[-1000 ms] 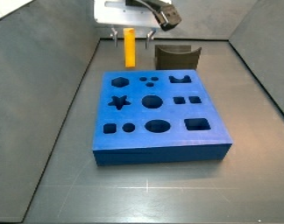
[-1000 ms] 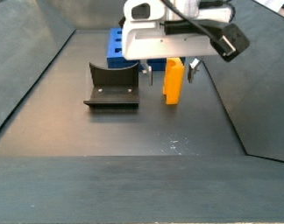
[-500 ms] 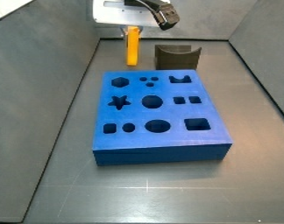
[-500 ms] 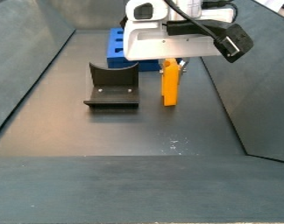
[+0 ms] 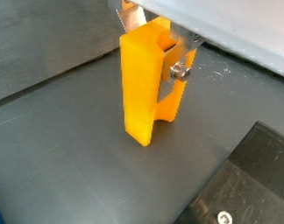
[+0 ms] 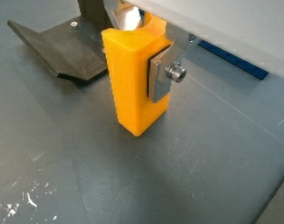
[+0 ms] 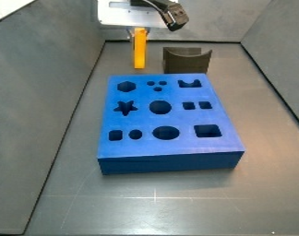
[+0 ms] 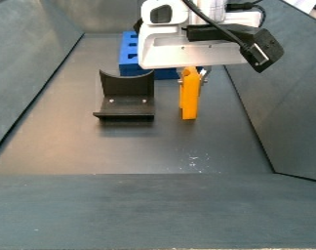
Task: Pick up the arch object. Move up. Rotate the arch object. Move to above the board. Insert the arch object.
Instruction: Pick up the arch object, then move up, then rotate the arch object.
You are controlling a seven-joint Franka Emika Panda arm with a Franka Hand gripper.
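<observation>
The arch object [image 5: 147, 92] [image 6: 132, 83] is a bright yellow block standing upright, with my gripper [image 5: 156, 52] [image 6: 142, 52] shut on its upper part. One silver finger [image 6: 168, 74] lies flat against its side. In both side views the arch object [image 7: 138, 51] [image 8: 189, 96] hangs under the gripper [image 7: 138, 35] [image 8: 193, 73], beyond the far edge of the board [image 7: 164, 164]. Its lower end is at or just above the floor; I cannot tell which. The board is a thick blue slab with cut-out holes in its top.
The fixture [image 7: 185, 59] [image 8: 123, 96] stands on the floor beside the arch object, close to the board's far edge [image 8: 127, 51]. It also shows in both wrist views, fixture [image 5: 244, 188] [image 6: 68, 52]. Grey walls slope up around the floor.
The gripper and the arch object have shifted slightly away from the board. The gripper has closed on the arch object.
</observation>
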